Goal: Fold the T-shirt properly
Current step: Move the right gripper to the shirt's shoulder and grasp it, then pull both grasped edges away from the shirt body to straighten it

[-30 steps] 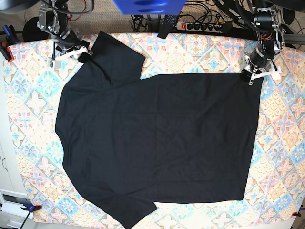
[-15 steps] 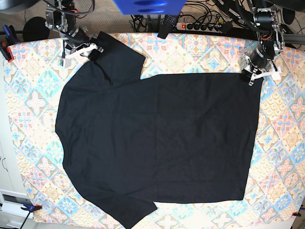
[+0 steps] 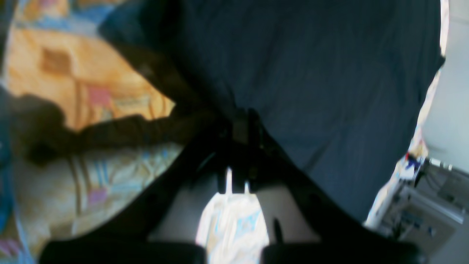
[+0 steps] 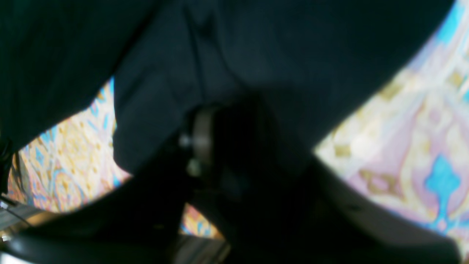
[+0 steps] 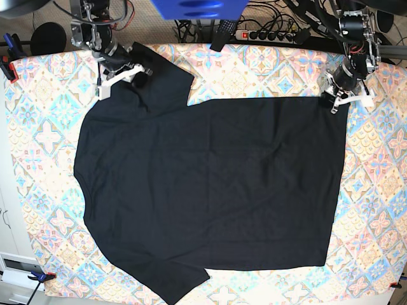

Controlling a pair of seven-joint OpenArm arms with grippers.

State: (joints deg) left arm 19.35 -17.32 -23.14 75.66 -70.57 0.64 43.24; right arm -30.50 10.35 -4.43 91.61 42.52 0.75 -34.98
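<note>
The black T-shirt (image 5: 210, 184) lies spread flat on the patterned tablecloth (image 5: 44, 127), neck to the left and hem to the right. My left gripper (image 5: 335, 101) is at the far hem corner, shut on the fabric; in the left wrist view the gripper (image 3: 238, 128) pinches the shirt (image 3: 329, 73) at its edge. My right gripper (image 5: 137, 71) is over the far sleeve near its shoulder side. In the blurred right wrist view the gripper (image 4: 220, 146) is partly open and closing, with sleeve fabric (image 4: 256, 44) bunched around it.
A power strip with cables (image 5: 267, 33) lies behind the table's far edge. A blue object (image 5: 197, 7) hangs at top centre. Clamps hold the cloth at the left edge (image 5: 6, 63) and the near left corner (image 5: 41, 276).
My right gripper has moved to the right, from the sleeve's outer edge onto the sleeve. My left gripper and the rest of the shirt have stayed still.
</note>
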